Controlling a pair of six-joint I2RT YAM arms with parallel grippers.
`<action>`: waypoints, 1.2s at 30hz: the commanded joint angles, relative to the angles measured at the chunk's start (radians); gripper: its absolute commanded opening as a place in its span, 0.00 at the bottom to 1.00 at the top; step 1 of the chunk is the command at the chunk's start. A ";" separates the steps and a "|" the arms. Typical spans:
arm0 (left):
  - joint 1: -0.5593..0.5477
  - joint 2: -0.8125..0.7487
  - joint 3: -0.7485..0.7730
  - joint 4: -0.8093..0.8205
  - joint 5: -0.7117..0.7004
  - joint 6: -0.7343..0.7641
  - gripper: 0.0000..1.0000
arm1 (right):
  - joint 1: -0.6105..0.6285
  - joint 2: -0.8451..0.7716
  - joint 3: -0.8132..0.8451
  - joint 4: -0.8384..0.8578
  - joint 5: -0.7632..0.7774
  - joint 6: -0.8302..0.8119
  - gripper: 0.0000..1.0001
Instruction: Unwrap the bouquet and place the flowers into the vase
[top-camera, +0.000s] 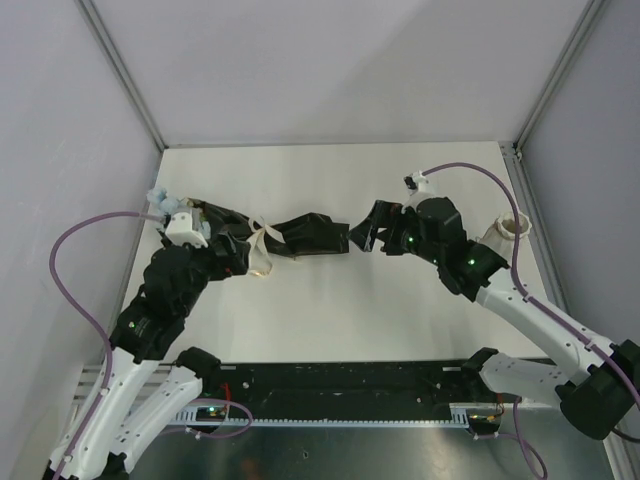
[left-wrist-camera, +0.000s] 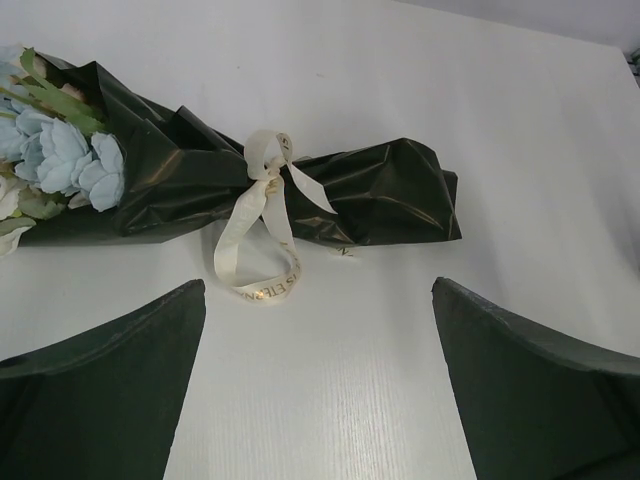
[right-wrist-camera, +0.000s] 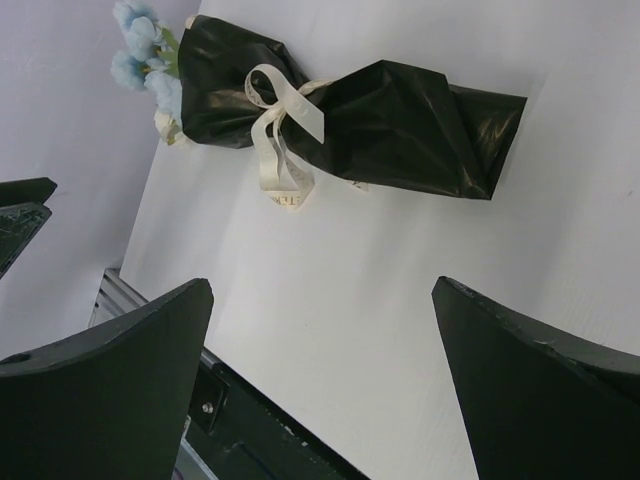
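Observation:
The bouquet (top-camera: 305, 236) lies lengthwise across the middle of the table, rolled in crinkly black paper (left-wrist-camera: 380, 190) and tied with a cream ribbon (left-wrist-camera: 262, 215). Pale blue flowers (left-wrist-camera: 65, 155) stick out of its left end. My left gripper (left-wrist-camera: 318, 285) hovers open just on the near side of the bow, holding nothing. My right gripper (right-wrist-camera: 323, 283) is open too and empty, off the bundle's right end (right-wrist-camera: 440, 130). The cream vase (top-camera: 512, 230) stands at the right, partly hidden behind my right arm.
The white table (top-camera: 330, 310) ends in a black rail (top-camera: 350, 385) along its near edge, also seen under my right gripper. Grey walls close in the back and both sides. A loop of ribbon (right-wrist-camera: 285, 185) trails toward the near side.

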 joint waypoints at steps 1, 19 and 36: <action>0.007 -0.015 -0.010 0.013 -0.018 0.007 1.00 | 0.011 0.025 0.006 0.089 -0.017 -0.040 0.99; 0.026 -0.008 -0.072 -0.039 -0.105 -0.288 1.00 | 0.023 0.535 0.110 0.629 -0.107 -0.291 0.66; 0.076 -0.002 -0.118 -0.087 -0.055 -0.339 1.00 | 0.129 1.084 0.579 0.643 -0.112 -0.207 0.63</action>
